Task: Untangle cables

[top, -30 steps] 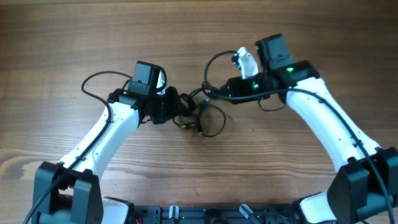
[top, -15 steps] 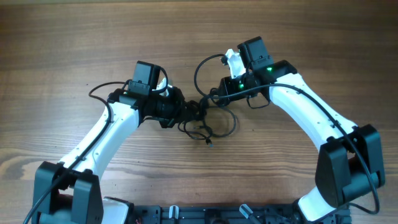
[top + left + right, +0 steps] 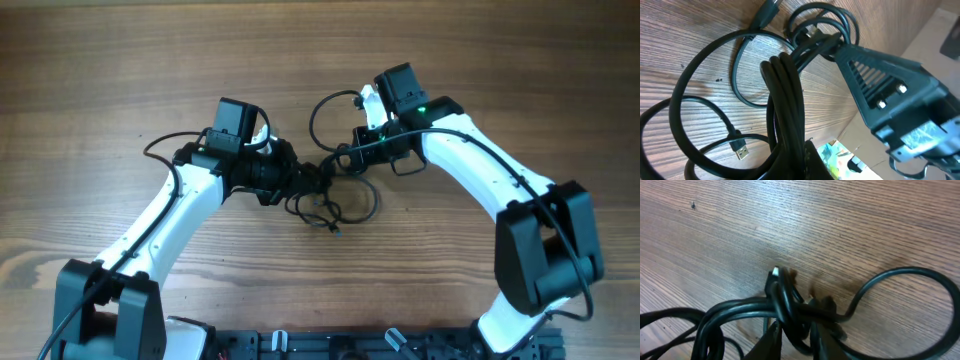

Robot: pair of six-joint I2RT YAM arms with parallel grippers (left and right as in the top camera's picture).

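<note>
The cables (image 3: 318,182) are thin black cords bunched in a clump at the table's middle, between my two grippers. Loose loops spread below the clump, and a USB plug (image 3: 337,231) lies at their lower edge. My left gripper (image 3: 292,180) is shut on a bundle of the cords (image 3: 785,100); its jaws (image 3: 795,165) show at the bottom of the left wrist view. My right gripper (image 3: 345,158) is closing on the knotted part (image 3: 790,307), its fingers (image 3: 796,342) on either side of it. Another loop (image 3: 315,115) arcs up beside the right gripper.
The wooden table (image 3: 120,60) carries nothing else. Each arm's own thicker wire curves beside it, one on the left (image 3: 160,145). The right gripper's black body (image 3: 880,85) fills the right of the left wrist view.
My right arm has moved left towards the left gripper. The cords between the grippers have gone slack, and their loops have spread wider on the table. The left arm has barely moved.
</note>
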